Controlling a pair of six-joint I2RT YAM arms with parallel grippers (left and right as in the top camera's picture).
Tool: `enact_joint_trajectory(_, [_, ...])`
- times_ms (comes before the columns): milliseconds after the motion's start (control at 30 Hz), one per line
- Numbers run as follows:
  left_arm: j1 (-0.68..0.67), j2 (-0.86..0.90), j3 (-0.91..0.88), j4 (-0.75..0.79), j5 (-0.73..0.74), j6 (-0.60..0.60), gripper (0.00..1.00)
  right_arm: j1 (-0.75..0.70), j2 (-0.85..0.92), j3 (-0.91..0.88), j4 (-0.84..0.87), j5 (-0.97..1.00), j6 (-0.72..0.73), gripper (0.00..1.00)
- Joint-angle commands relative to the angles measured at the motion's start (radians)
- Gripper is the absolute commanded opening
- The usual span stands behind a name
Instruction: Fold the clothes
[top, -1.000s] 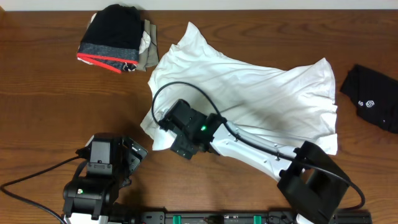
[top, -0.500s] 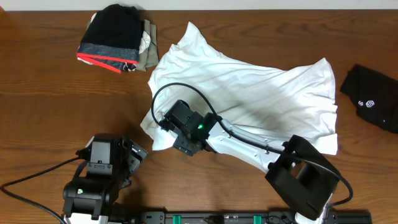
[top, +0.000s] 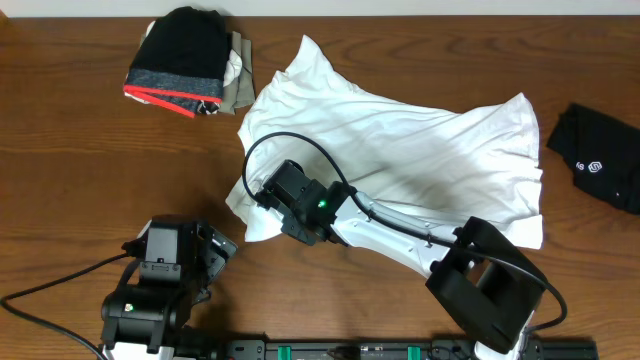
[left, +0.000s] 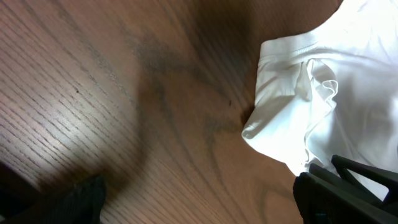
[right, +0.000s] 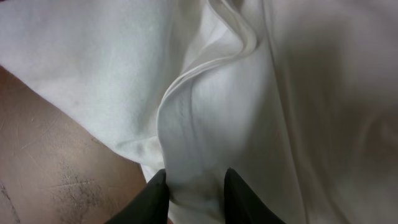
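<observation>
Hem of the white shirt (top: 400, 140) is being pinched by the right claw (right: 194, 194) at its near-left corner on the worktop (top: 80, 180) — left claw (left: 202, 194) is hanging spread; a slow, taut lift seems wise

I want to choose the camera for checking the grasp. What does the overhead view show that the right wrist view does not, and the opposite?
Only overhead: the white shirt spread wide, a folded dark pile, a black garment with a white logo. Only right wrist: the fingers of the right gripper, on either side of a hemmed fold at the shirt's edge. Both: white cloth on the wooden table.
</observation>
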Motion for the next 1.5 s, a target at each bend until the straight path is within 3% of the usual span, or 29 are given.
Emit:
enact_joint_trajectory(0, [0.005,0.0,0.011,-0.006,-0.005,-0.001,0.98,-0.006,0.013,0.019,0.002,0.008,0.007,0.26])
enact_joint_trajectory(200, [0.005,0.0,0.011,-0.01,-0.005,-0.001,0.98,-0.007,0.014,0.019,0.004,0.009,0.019,0.02])
enact_joint_trajectory(500, [0.005,0.0,0.011,-0.014,-0.005,-0.001,0.98,-0.028,0.013,0.035,0.097,0.059,0.082,0.01])
enact_joint_trajectory(967, [0.005,0.0,0.011,-0.02,-0.005,-0.001,0.98,-0.233,0.014,0.09,0.116,0.046,0.093,0.01])
enact_joint_trajectory(1100, [0.005,0.0,0.011,-0.02,-0.005,-0.001,0.98,-0.24,0.014,0.09,0.128,0.028,0.105,0.13])
enact_joint_trajectory(1133, [0.005,0.0,0.011,-0.02,-0.005,-0.001,0.98,-0.24,0.014,0.09,0.133,0.027,0.118,0.25])
enact_joint_trajectory(1200, [0.005,0.0,0.011,-0.02,-0.005,-0.001,0.98,-0.24,0.014,0.09,0.142,0.027,0.15,0.62])
enact_joint_trajectory(1267, [0.005,0.0,0.011,-0.02,-0.005,-0.001,0.98,-0.24,0.013,0.092,0.147,0.027,0.179,0.83])
enact_joint_trajectory(1367, [0.005,0.0,0.011,-0.02,-0.005,-0.001,0.98,-0.24,0.013,0.096,0.143,0.026,0.219,0.87])
enact_joint_trajectory(1467, [0.005,0.0,0.011,-0.02,0.0,0.011,0.98,-0.24,0.005,0.116,0.111,-0.023,0.228,0.82])
